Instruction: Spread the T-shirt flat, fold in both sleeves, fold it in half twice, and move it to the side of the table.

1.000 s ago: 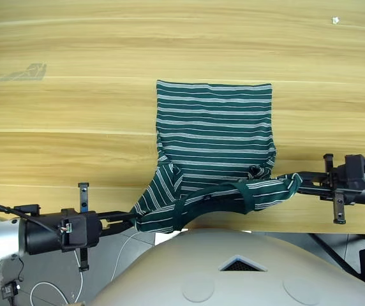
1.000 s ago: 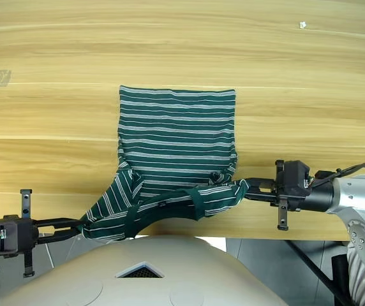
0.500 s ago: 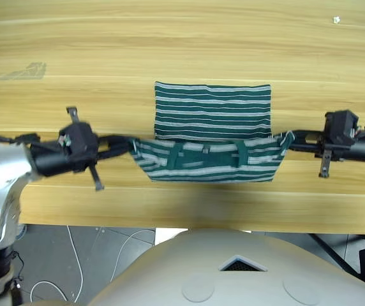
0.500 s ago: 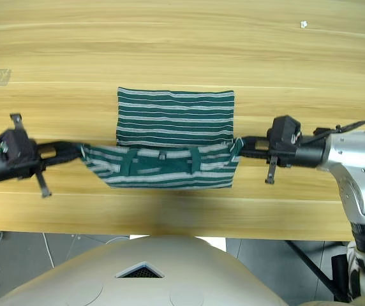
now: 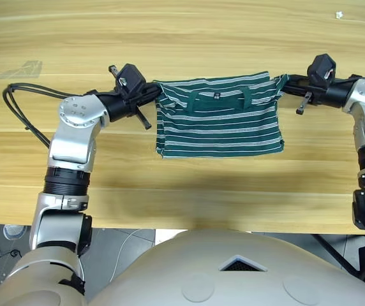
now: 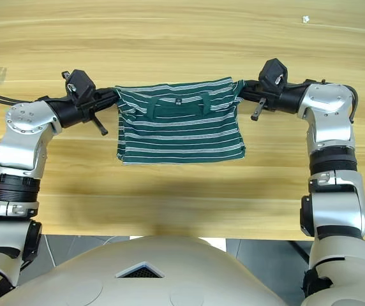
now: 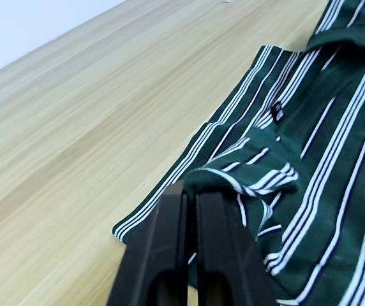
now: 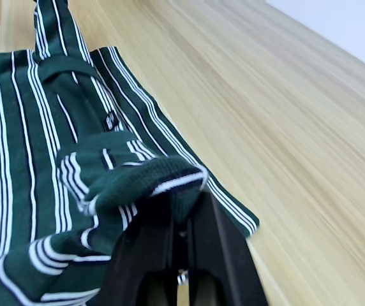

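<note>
Desk (image 5: 182, 38): wood, w/ the T-shirt (image 5: 221, 127) folded over near centre, a bit toward 12 o'clock. Fabric looks light, soft & floppy and prob. sags w/o support, so best held at the corners. Left pincer (image 5: 155, 91) is clamped on its 10 o'clock corner, right pincer (image 5: 283, 81) on the 2 o'clock corner. Neck tag (image 5: 216, 96) at 12 o'clock edge: print too small to read.
</note>
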{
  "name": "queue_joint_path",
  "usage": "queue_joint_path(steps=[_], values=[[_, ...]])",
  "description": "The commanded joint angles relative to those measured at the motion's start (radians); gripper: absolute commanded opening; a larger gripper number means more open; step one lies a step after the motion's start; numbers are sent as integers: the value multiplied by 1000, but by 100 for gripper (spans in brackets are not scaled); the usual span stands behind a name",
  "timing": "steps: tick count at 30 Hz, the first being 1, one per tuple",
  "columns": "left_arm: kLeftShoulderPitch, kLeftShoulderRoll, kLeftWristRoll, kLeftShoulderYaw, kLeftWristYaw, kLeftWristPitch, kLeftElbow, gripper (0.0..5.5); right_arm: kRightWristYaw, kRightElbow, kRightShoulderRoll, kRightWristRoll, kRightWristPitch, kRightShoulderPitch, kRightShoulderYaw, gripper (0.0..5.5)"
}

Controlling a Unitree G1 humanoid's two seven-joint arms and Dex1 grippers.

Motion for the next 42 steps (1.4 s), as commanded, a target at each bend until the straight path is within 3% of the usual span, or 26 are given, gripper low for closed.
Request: queue_joint_path(steps=[1,3,8,9,15,20,27,31,35,42], values=[[-28,-7,0,38,21,-15,20,0,-6,55,33,-22,-39,-65,-16,0],[-35,-13,-7,58,35,-22,30,0,-17,85,46,-30,-55,-84,-20,0],[-24,-29,-25,124,82,-37,33,81,-69,166,80,-58,-93,-133,-36,0],[-25,-36,-24,141,106,-36,43,100,-100,193,85,-82,-101,-145,-30,35],[-80,-108,13,214,333,-7,182,187,-378,336,142,-234,-153,-223,0,130],[-81,-162,-21,213,341,-30,153,266,-617,442,159,-373,-154,-276,50,220],[-35,-218,-44,215,342,-59,102,356,-696,456,154,-449,-258,-236,85,226],[-22,-235,-45,233,368,-78,88,416,-591,423,148,-488,-370,-181,152,226],[0,-248,-43,225,373,-78,45,416,-584,437,134,-590,-393,-176,237,226],[40,-254,-30,197,367,-63,-27,416,-939,557,102,-988,-251,-252,545,226]])
